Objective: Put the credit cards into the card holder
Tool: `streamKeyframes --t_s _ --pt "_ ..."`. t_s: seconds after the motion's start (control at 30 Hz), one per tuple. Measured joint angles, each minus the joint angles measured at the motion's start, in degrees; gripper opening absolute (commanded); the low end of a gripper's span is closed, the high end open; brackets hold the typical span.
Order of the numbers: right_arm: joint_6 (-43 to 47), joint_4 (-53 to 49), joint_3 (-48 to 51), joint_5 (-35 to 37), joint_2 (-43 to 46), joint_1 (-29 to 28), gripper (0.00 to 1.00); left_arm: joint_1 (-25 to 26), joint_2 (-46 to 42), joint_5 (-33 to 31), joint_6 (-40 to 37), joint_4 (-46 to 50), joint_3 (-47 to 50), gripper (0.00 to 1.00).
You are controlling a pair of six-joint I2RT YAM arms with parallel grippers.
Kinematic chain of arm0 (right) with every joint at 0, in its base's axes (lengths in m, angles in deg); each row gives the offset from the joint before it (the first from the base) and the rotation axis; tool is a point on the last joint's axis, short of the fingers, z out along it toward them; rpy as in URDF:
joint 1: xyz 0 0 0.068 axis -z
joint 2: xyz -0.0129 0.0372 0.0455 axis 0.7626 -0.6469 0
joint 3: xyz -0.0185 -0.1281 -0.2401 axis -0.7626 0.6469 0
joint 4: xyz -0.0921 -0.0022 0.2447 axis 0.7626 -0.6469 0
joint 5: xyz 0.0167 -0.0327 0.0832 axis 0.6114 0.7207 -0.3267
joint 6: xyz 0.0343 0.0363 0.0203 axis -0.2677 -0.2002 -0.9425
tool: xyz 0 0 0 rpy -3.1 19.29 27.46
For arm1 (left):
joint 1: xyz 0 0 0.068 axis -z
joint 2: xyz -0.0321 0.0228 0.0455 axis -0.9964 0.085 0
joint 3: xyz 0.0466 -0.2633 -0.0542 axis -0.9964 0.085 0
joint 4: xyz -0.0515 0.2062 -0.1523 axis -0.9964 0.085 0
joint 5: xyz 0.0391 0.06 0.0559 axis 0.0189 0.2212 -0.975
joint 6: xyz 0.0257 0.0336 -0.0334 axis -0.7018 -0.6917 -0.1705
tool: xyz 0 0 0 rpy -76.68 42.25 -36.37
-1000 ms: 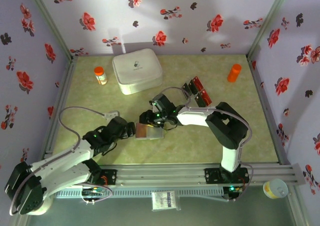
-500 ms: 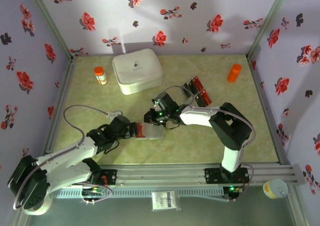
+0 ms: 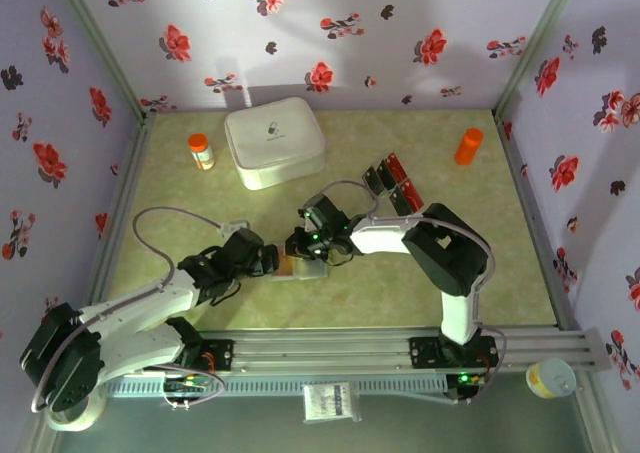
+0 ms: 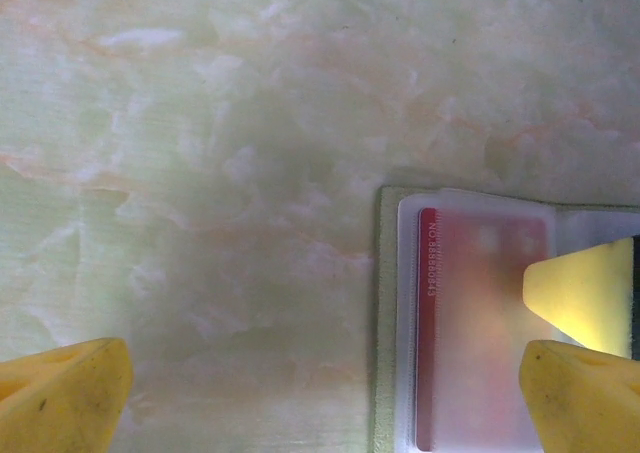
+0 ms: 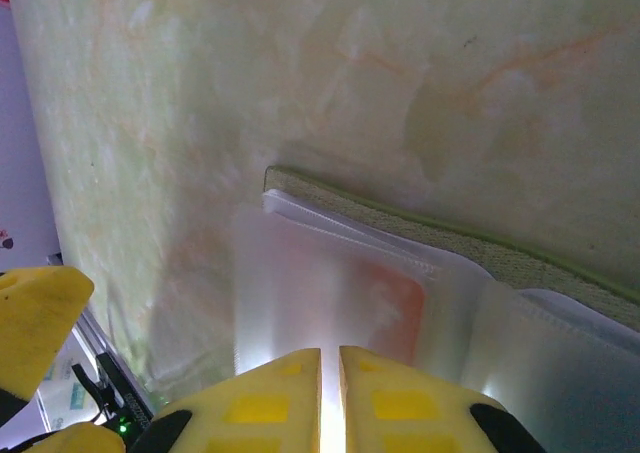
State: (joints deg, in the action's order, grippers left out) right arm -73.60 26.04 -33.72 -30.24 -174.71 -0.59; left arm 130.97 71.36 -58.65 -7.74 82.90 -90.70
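Newly narrowed, our right gripper (image 5: 330, 373) is pinching shut over the matte olive card holder (image 5: 400, 225); our left gripper (image 4: 322, 388) is gaping beside it.

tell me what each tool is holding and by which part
The right tool holds nothing; it is slightly open over the clear plastic sleeve on the card holder. The left tool is open, holding nothing.

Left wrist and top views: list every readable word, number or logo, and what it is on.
"NO." then a run of 8s: pale print along the red card edge, inside the clear pocket; last digits blurred.
White box: small dark logo, too small to read.
Orange-capped bottle: label too small to read.
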Motion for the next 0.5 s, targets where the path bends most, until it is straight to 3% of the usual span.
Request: streamKeyframes --t_s 0.5 --pt "-0.2 0.2 -0.3 0.0 -0.3 -0.2 0.12 0.0 7.1 1.1 -1.2 -2.6 0.0 1.00"
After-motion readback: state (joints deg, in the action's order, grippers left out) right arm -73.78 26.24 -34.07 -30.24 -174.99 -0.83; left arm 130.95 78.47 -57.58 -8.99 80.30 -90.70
